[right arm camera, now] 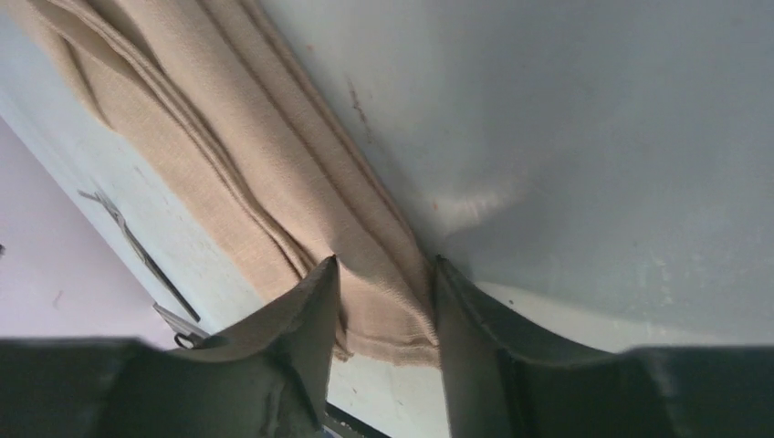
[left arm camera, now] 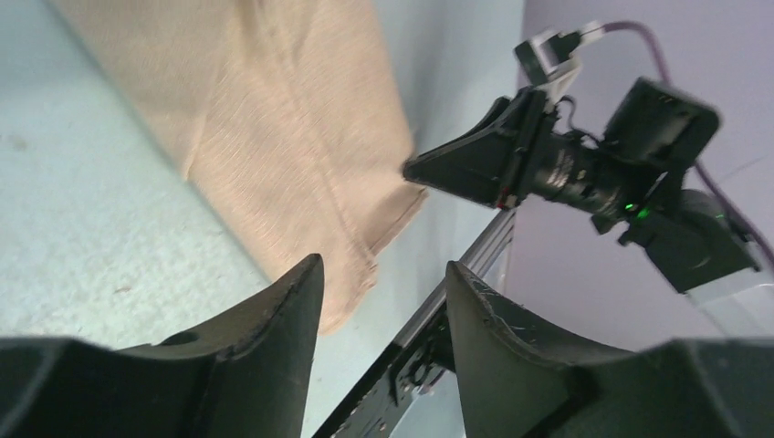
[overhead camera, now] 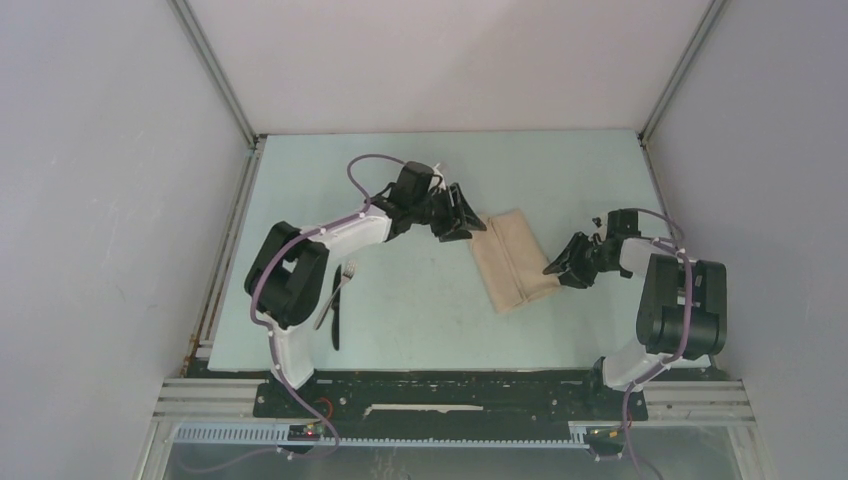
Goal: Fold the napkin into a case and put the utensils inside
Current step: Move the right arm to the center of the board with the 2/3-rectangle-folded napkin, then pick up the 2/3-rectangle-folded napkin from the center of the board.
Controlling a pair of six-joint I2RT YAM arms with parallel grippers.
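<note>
The napkin (overhead camera: 513,258) lies on the table as a narrow, flat beige case, folded in several layers. My left gripper (overhead camera: 468,222) is open and empty, just off the case's far left corner; in the left wrist view (left arm camera: 383,265) the cloth (left arm camera: 274,119) lies beyond its fingertips. My right gripper (overhead camera: 558,268) is at the case's near right corner. In the right wrist view (right arm camera: 385,263) its jaws stand apart with the cloth's folded edge (right arm camera: 383,292) between them. The black knife (overhead camera: 335,325) and silver fork (overhead camera: 347,272) lie side by side at the left.
The utensils lie close beside the left arm's base (overhead camera: 285,290). Metal frame rails (overhead camera: 225,250) run along the table's left edge. The grey enclosure walls stand on both sides. The right arm's wrist (left arm camera: 584,164) shows in the left wrist view.
</note>
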